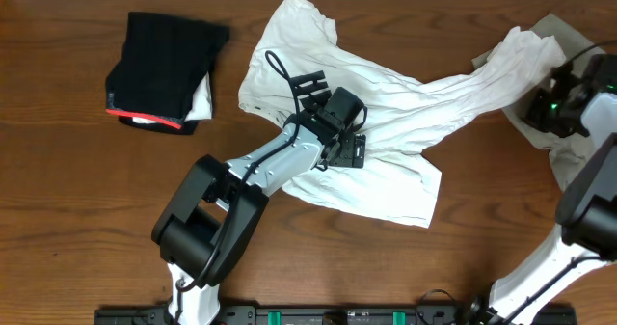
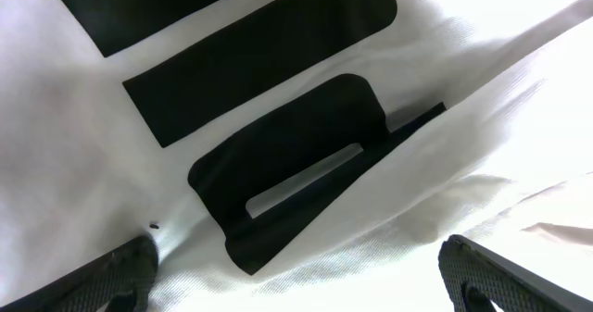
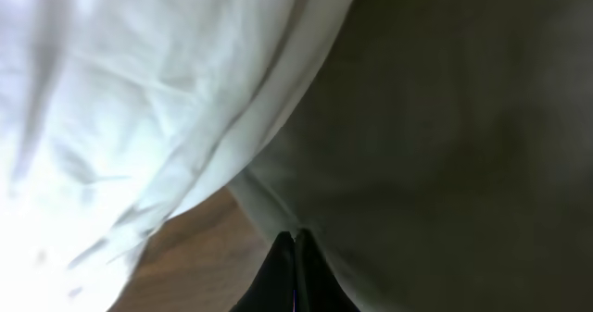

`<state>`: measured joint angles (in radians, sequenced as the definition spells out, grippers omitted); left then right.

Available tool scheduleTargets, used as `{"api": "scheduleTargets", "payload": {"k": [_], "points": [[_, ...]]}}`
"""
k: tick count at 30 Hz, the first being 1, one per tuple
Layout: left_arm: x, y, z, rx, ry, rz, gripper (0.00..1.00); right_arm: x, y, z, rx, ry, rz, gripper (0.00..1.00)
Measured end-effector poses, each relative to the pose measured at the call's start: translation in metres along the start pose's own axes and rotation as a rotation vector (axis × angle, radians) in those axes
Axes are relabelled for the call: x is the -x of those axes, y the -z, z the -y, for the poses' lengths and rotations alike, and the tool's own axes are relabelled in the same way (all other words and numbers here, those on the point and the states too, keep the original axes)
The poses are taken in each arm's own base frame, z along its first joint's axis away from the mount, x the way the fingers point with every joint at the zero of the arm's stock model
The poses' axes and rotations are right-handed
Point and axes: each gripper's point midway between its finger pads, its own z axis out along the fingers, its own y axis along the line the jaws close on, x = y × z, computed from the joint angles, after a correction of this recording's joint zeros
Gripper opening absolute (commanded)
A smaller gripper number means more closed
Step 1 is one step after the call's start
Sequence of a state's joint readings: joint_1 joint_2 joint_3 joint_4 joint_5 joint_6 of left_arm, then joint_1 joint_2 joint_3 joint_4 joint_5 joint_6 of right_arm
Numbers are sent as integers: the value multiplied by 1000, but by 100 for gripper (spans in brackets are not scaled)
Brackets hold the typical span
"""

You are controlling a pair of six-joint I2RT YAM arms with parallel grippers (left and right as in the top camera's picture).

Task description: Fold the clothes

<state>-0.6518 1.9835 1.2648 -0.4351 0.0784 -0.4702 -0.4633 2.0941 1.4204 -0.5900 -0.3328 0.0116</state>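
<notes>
Shirt (image 2: 83, 155) lies under left tool (image 2: 310, 277), whose fingers stand wide apart over black print (image 2: 306, 145); right tool (image 3: 293, 266) is pinched together beside shirt, above grey garment (image 3: 463, 118).

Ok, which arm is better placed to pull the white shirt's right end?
Right, probably: the right gripper sits at that end; the left gripper hangs open over the middle of the white shirt.

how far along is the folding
Done: the black red-edged garment lies folded at the table's left. In hand: the white T-shirt lies crumpled, the left gripper open over its print, the right gripper shut at its stretched end. Left: folding that shirt and the grey-beige garment.
</notes>
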Motion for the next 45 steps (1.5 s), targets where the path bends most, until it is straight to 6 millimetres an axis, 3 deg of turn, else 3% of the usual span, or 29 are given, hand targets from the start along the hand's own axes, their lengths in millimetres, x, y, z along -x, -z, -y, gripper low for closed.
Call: {"api": "scheduleTargets", "payload": {"k": [2,8,15,22,28,36,38,39,41,43,45], "points": [[0,0,0,0,0,0,100,-3,-13,-1,12,11,-13,1],[0,0,-1,3,0,0,100,15,-19,-2,24,47,57,1],[-2,0,-2,9,-1,-6,99,47,-21,15,-64,80,183,1],[-5,0,-5,21,-20,-20,99,78,-14,56,-259,72,316,1],[-4,0,-6,31,-23,-15,99,99,6,94,-382,34,420,1],[-2,0,-10,54,-23,-1,99,102,29,141,-474,-35,460,2],[1,0,-10,53,-24,13,99,99,31,144,-481,-45,427,8],[4,0,-9,50,-23,24,99,99,32,143,-479,-48,408,22],[9,0,-7,42,-24,42,100,105,38,134,-463,-38,389,33],[11,1,-6,38,-25,54,100,118,48,118,-437,-14,386,42],[14,7,-4,31,-26,66,100,127,57,97,-404,13,382,58]]}}
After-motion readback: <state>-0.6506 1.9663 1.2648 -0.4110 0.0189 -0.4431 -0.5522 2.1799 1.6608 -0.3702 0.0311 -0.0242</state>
